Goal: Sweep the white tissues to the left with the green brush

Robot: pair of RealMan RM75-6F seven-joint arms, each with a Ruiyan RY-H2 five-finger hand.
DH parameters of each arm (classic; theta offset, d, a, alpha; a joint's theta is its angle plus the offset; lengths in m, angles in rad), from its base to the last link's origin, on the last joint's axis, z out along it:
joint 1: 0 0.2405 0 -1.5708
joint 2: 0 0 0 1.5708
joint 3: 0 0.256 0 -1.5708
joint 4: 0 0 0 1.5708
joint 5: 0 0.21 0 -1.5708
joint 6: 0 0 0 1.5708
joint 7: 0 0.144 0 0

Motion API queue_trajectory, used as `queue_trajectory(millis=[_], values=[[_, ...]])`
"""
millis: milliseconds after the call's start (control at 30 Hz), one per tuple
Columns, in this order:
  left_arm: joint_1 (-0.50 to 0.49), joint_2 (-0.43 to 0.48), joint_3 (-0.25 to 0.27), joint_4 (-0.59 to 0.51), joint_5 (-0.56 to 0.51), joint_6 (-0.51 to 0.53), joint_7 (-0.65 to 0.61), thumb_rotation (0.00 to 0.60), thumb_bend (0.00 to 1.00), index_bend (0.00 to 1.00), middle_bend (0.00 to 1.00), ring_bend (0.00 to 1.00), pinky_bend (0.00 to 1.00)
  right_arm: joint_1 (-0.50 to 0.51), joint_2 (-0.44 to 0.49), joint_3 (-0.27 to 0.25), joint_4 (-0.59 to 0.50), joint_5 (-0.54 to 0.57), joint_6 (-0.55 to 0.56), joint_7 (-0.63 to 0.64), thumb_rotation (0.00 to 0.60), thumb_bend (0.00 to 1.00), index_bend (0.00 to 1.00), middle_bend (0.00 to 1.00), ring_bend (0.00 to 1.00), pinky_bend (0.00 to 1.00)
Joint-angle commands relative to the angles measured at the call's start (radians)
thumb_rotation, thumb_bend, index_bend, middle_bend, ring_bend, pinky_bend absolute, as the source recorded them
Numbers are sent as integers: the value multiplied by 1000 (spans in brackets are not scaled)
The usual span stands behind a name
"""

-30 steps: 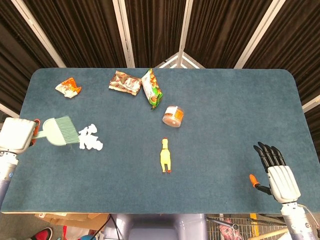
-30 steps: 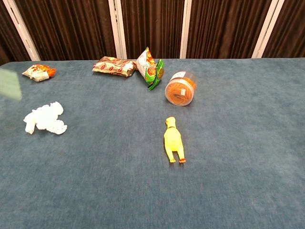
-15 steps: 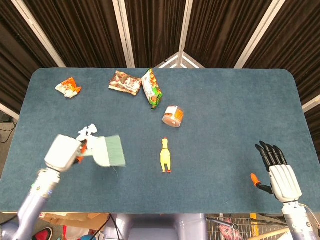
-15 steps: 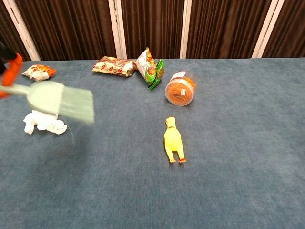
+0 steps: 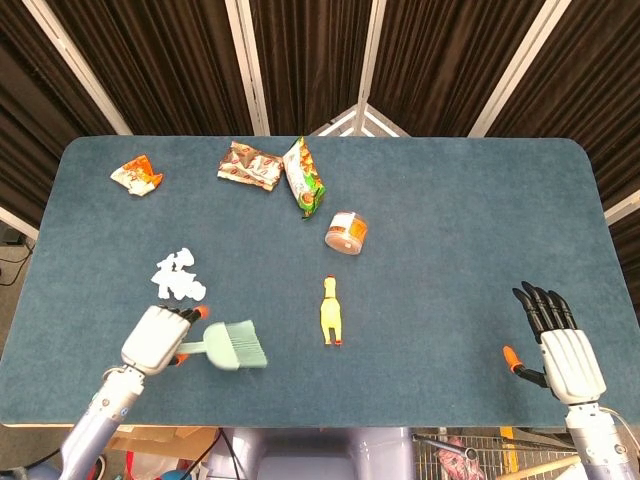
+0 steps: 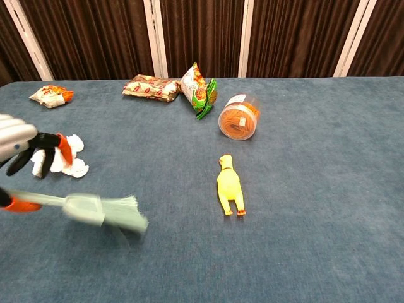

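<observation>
Hands: two. The left hand [image 5: 157, 338] is at the near left of the table, its fingers wrapped round the handle of the green brush [image 5: 232, 345]. The right hand [image 5: 560, 350] is at the near right, fingers straight and apart, holding nothing.
Brush: one. Its bristle head points toward the table's middle and looks blurred in both views; whether it touches the cloth cannot be told.
White tissues: one crumpled clump [image 5: 177, 278], lying on the table just beyond the left hand and apart from the brush head; in the chest view the dark fingers [image 6: 30, 151] overlap its near-left edge.
Snack packets: three. An orange-and-white one [image 5: 137, 176] at the far left; a brown one [image 5: 250, 165] and a green-and-white one [image 5: 304, 178] side by side at the far middle, touching.
Round tub: one, clear with orange contents [image 5: 346, 232], lying on its side near the green packet.
Rubber chicken: one, yellow [image 5: 331, 312], lying flat near the centre, head toward the far edge.
Surface: one table [image 5: 460, 220] with rounded corners, covered in blue-grey cloth.
Room: dark brown pleated curtains [image 5: 170, 65] behind the table, crossed by pale slanted bars [image 5: 250, 65].
</observation>
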Motion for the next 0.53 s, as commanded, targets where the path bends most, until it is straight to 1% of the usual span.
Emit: queue_trajectory(millis=[33, 100, 167, 233, 400, 467, 533], values=[[42, 102, 48, -89, -39, 2, 38, 600, 36, 66, 152, 224, 275, 1, 1, 0, 0, -2, 0, 1, 600, 343, 0, 0, 0, 0], [56, 144, 61, -123, -51, 7, 37, 600, 34, 49, 140, 179, 208, 1, 1, -2, 0, -4, -1, -2, 600, 344, 0, 0, 0, 0], [80, 186, 69, -150, -54, 31, 8, 600, 34, 44, 123, 153, 166, 1, -1, -3, 0, -8, 0, -6, 600, 344, 0, 0, 0, 0], [113, 218, 73, -160, -34, 80, -50, 600, 34, 27, 91, 112, 127, 0, -1, -4, 1, -12, 2, -12, 600, 344, 0, 0, 0, 0], [206, 275, 85, -100, 53, 234, -173, 600, 34, 0, 12, 21, 54, 0, -4, -4, 8, -10, 0, -27, 600, 343, 0, 0, 0, 0], [249, 286, 86, -54, 85, 304, -225, 600, 34, 0, 0, 3, 27, 1, -6, -5, 13, -10, -2, -37, 600, 343, 0, 0, 0, 0], [286, 289, 87, -1, 100, 353, -267, 600, 33, 0, 0, 0, 13, 1, -6, -5, 14, -11, -3, -42, 600, 343, 0, 0, 0, 0]])
